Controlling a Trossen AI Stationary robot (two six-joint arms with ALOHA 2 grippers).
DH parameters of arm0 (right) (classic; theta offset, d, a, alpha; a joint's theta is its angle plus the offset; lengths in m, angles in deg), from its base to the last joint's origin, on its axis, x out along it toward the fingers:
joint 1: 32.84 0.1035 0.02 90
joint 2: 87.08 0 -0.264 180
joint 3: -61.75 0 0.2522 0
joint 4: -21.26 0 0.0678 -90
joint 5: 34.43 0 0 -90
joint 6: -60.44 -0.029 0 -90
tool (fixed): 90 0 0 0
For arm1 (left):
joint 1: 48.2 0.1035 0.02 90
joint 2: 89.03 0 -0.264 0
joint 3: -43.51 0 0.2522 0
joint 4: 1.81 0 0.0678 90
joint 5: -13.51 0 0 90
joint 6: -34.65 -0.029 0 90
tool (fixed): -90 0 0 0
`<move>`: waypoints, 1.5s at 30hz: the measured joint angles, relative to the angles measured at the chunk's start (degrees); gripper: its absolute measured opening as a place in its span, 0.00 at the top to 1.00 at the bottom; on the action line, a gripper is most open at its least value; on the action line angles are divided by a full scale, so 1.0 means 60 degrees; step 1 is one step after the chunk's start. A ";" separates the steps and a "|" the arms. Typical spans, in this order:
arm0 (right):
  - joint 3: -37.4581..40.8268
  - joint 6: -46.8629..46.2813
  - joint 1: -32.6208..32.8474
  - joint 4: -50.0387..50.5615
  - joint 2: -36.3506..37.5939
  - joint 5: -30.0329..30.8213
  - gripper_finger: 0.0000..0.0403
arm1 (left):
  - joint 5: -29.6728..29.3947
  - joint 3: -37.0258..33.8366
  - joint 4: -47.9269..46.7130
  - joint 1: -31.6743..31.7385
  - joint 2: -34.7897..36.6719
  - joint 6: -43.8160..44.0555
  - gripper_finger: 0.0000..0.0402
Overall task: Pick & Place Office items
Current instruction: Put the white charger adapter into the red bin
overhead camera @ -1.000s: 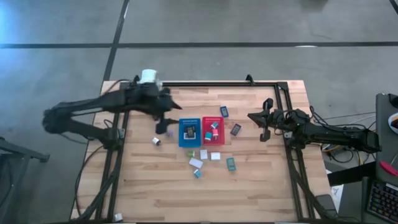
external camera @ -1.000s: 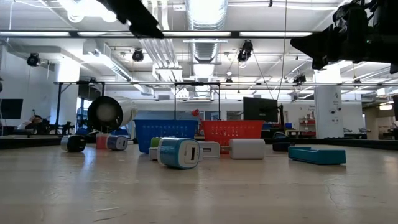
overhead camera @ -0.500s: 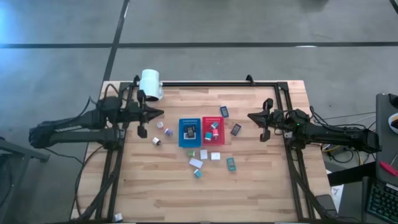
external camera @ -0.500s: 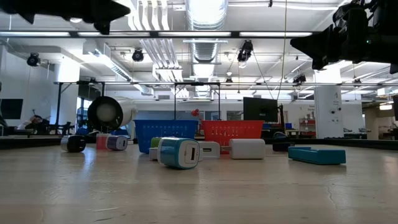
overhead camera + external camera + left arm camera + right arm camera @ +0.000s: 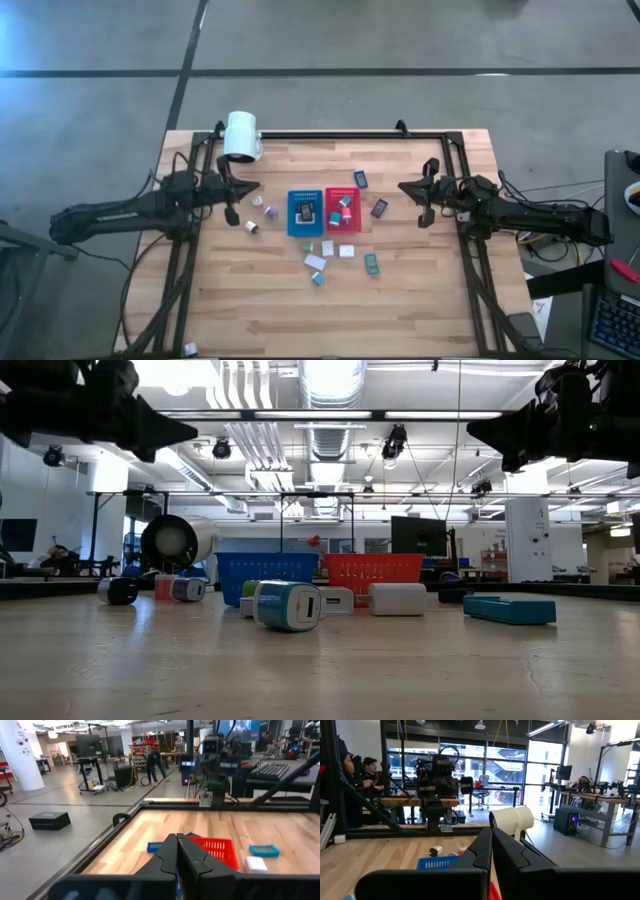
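Wooden table (image 5: 250, 300) strewn with small office items (image 5: 316, 262) around and inside blue tray (image 5: 303, 213) and red tray (image 5: 342, 210), with left claw (image 5: 232, 190) and right claw (image 5: 420, 200) pinched shut, empty, parked at opposite edges, likely clear of the work

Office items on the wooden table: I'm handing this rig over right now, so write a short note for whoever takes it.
Left gripper: shut, holding nothing, raised over the table's left edge.
Right gripper: shut, empty, waiting over the right edge.
Done: the blue perforated tray holds a dark block; the red perforated tray beside it holds a few small pieces.
Left: small office items lie loose on the wooden table: three near the left gripper, several just in front of the trays, including a white block and a teal block, and two dark ones beyond the red tray.
The big white cylinder lies at the back left corner.
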 joint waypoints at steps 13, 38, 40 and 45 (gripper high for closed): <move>0.0000 0.0007 -0.0007 0.0146 0.0009 0.0003 0.98 | 0.0071 -0.1692 0.2143 0.0000 0.0101 -0.0071 0.99; 0.0055 0.0623 -0.0007 0.0221 0.0000 0.1279 0.98 | 0.0291 -0.2035 0.1084 0.0004 -0.0231 0.0532 0.98; 0.0055 0.0647 -0.0007 0.0208 0.0000 0.1275 0.98 | 0.0291 -0.2035 0.1088 0.0004 -0.0230 0.0529 0.98; 0.0055 0.0557 -0.0007 0.0357 0.0000 0.1268 0.98 | 0.0291 -0.2035 0.1088 0.0004 -0.0230 0.0497 0.98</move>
